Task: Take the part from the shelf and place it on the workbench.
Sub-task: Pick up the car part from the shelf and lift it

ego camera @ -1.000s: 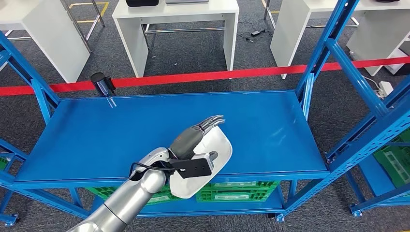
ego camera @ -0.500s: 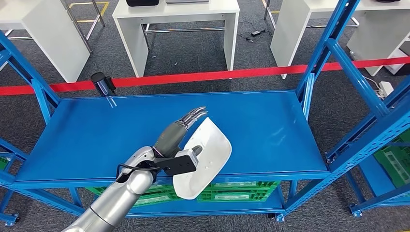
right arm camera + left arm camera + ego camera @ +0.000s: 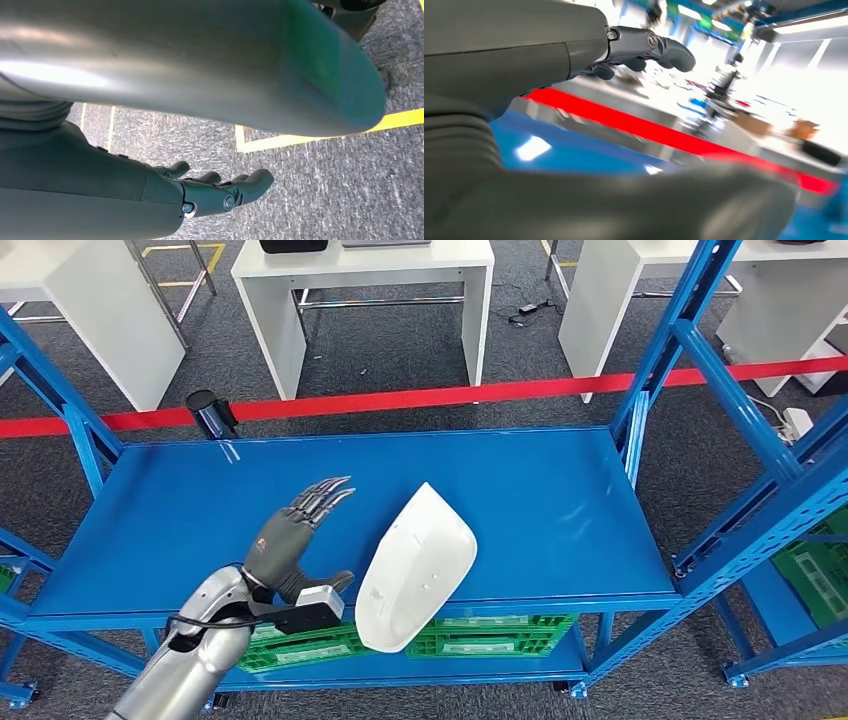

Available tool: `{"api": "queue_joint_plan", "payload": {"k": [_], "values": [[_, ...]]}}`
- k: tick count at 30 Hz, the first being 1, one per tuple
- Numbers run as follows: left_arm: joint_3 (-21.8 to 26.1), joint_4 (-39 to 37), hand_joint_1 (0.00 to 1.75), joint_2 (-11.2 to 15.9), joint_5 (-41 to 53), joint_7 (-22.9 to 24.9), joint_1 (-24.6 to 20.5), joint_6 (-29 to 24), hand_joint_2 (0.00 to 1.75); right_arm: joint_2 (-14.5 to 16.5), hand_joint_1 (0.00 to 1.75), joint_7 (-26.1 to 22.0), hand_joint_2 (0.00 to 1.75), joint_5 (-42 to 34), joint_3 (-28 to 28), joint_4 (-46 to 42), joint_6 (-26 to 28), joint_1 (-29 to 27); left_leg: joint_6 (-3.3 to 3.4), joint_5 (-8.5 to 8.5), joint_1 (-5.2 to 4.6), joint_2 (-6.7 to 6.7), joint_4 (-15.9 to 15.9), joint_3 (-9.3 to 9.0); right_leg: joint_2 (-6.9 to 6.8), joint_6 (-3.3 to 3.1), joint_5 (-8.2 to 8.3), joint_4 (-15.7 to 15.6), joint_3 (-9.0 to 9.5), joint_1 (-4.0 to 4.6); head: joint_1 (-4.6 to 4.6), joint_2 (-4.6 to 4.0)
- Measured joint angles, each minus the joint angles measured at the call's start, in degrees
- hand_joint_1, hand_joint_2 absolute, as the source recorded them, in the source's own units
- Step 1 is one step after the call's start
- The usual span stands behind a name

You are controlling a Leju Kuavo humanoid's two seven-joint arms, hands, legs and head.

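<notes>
1 white part (image 3: 415,565) lies on blue shelf (image 3: 560,510), overhanging front edge. Left hand (image 3: 290,535) empty, fingers spread, beside it. Best: approach squarely, grasp mid-body.

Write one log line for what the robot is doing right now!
left hand: open, beside white part, not touching | white part: lying on blue workbench, overhanging its front edge | right hand: hanging over floor, holding nothing

You have the part (image 3: 415,568) lying on the shelf (image 3: 560,500), overhanging its front edge, with the left hand (image 3: 290,540) just left of it, apart.
</notes>
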State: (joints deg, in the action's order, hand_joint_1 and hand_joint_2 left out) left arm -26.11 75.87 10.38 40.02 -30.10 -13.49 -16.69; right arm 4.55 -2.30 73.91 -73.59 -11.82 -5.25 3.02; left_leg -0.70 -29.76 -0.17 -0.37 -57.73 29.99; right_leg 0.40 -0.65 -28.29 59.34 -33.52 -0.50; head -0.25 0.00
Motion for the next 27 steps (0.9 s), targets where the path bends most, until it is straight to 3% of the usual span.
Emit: {"api": "queue_joint_plan", "payload": {"k": [9, 15, 22, 27], "values": [[4.39, 5.67, 0.0, 6.41, 16.94, 3.72, 9.75, -7.69, 1.75, 0.0, 0.0, 0.01, 0.0, 0.33, 0.0, 0.0, -0.08, 0.01, -0.01, -0.04, 0.01, -0.01, 0.01, 0.01, 0.0, 0.04, -0.06, 0.0, 0.04, 0.02, 0.01, 0.0], [7.25, 10.3, 0.0, 10.99, 28.62, 6.45, 15.99, -9.75, 1.75, 0.0, 0.0, -0.04, 0.0, 1.01, 0.0, 0.0, -0.26, -0.08, -0.01, -0.11, 0.01, 0.0, 0.01, -0.03, -0.01, 0.02, -0.11, 0.0, 0.04, 0.02, 0.0, 0.0], [7.78, 11.23, 0.0, 13.5, 32.93, 6.69, 17.23, -11.06, 1.75, 0.0, 0.0, -0.49, 0.0, 1.34, 0.0, 0.0, -0.29, -0.05, -0.01, -0.1, 0.01, 0.0, 0.01, -0.06, -0.02, 0.02, -0.1, 0.0, 0.07, 0.02, 0.01, 0.0], [6.91, 8.86, 0.0, 13.14, 34.6, 6.78, 13.91, -12.99, 1.75, 0.01, 0.0, -0.58, 0.0, 1.68, 0.0, 0.0, -0.28, 0.15, -0.01, -0.09, 0.0, -0.03, 0.0, -0.12, -0.07, 0.03, -0.09, -0.01, 0.12, 0.01, 0.01, 0.0]]}}
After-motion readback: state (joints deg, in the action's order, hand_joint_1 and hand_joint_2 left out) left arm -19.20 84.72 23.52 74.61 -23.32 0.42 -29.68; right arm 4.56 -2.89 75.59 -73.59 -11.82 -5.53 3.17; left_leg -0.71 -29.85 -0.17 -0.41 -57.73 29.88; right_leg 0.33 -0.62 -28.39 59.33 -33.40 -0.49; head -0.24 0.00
